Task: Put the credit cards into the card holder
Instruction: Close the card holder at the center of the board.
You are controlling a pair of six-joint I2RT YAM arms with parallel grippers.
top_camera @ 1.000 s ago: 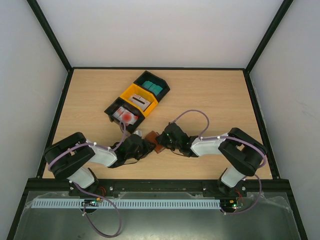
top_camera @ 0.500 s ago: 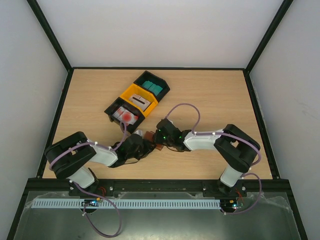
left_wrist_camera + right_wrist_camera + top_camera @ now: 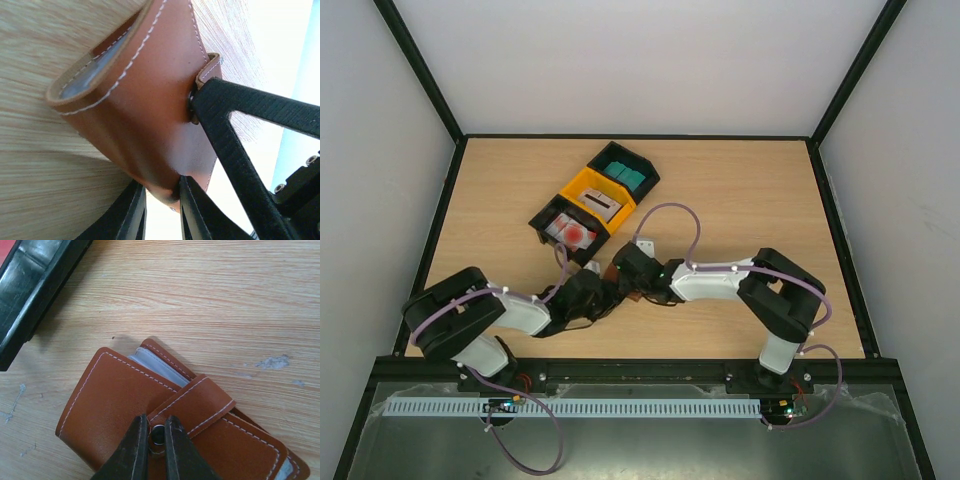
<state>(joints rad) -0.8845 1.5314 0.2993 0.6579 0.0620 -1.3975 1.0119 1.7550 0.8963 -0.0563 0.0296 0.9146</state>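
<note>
Both hands grip the brown stitched-leather card holder (image 3: 110, 410): left hand (image 3: 161, 189) clamps its edge as anchor, right hand (image 3: 156, 429) pinches the strap snap (image 3: 157, 434), presumably to unfasten.

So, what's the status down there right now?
Left gripper clamped on card holder edge. Right gripper pinching strap at its snap. Credit cards in bins. Nothing in the way.
</note>
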